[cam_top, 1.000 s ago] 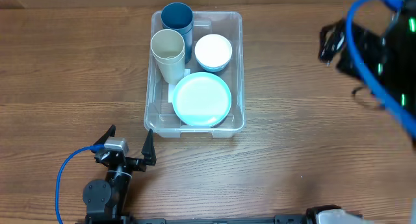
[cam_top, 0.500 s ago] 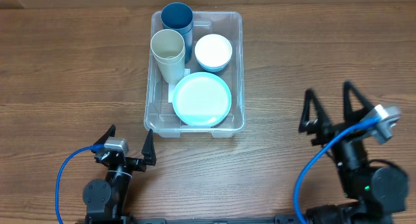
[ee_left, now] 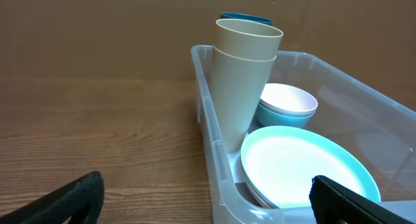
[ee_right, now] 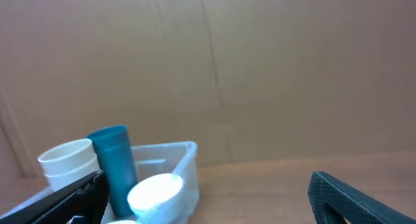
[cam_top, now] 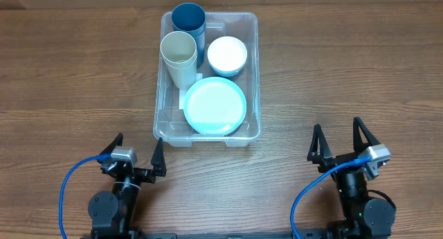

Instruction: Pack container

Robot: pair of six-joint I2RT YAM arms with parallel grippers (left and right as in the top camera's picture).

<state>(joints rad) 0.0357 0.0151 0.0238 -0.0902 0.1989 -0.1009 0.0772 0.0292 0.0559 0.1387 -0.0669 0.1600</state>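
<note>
The clear plastic container (cam_top: 253,73) sits at the table's centre back. It holds a light blue plate (cam_top: 214,105), a white-and-blue bowl (cam_top: 227,55), stacked cream cups (cam_top: 179,57) and stacked dark blue cups (cam_top: 188,21). The left wrist view shows the container (ee_left: 214,139), the plate (ee_left: 305,169), the cream cups (ee_left: 244,74) and the bowl (ee_left: 287,102). The right wrist view shows the container (ee_right: 185,159) far left. My left gripper (cam_top: 136,154) is open and empty, near the container's front left corner. My right gripper (cam_top: 340,142) is open and empty at the front right.
A brown cardboard wall (ee_right: 214,68) stands behind the table. Blue cables (cam_top: 66,190) loop beside each arm base at the front edge.
My right arm has swung down from the far right and back to the front right of the table, gripper open. The left arm and the container's contents have not moved.
</note>
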